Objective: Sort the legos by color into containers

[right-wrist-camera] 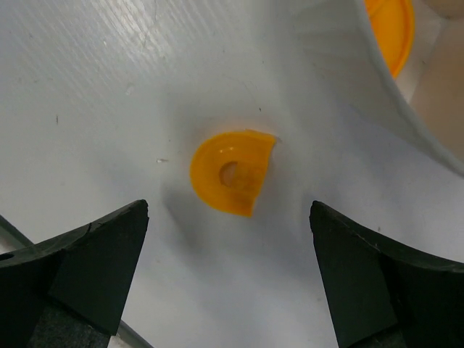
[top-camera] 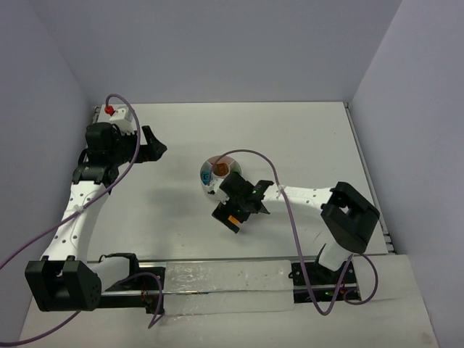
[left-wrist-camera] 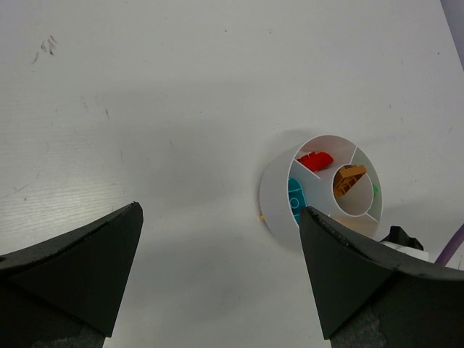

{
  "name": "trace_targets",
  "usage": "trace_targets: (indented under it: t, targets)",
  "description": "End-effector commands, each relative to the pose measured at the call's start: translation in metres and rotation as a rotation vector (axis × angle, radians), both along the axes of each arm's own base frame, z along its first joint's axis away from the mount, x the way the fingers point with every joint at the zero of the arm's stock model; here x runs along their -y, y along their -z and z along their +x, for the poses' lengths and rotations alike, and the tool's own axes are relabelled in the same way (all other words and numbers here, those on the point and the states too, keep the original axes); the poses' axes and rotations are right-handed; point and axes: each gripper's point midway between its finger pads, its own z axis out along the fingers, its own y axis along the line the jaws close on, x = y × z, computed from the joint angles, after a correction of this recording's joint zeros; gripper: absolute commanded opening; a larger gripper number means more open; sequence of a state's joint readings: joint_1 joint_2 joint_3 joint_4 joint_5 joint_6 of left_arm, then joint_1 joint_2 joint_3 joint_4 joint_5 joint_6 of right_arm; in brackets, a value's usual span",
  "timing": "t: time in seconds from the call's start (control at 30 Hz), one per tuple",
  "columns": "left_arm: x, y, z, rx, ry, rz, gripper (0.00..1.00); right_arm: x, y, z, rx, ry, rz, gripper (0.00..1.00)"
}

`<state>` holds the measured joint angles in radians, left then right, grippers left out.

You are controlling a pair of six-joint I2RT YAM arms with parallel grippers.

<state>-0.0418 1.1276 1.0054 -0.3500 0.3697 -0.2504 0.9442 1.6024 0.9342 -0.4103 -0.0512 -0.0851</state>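
Yellow-orange lego (right-wrist-camera: 232,172) lying free, centred before spread right pincer (right-wrist-camera: 229,225).

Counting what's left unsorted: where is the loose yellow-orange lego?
In the right wrist view the yellow-orange lego lies on the table just outside the white dish, beside its outer wall, between the open fingers of the right gripper.

Dish side: wall of the round white plastic dish (right-wrist-camera: 341,65) just beside the yellow-orange rounded plastic lego (right-wrist-camera: 232,172) — blocked.
Away from dish: bare white table (right-wrist-camera: 94,87) — open.
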Motion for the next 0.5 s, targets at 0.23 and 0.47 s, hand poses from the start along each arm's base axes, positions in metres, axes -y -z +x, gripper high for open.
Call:
trace_targets:
  t: [0.23, 0.47]
  targets:
    - [-0.006, -0.010, 0.004, 0.024, -0.030, 0.008, 0.99, -0.020, 0.013, 0.000, -0.052, 0.038, -0.056, 0.93]
    - [-0.006, -0.012, 0.006, 0.032, -0.027, 0.009, 0.99, -0.015, 0.023, -0.006, -0.087, 0.045, -0.092, 0.75]
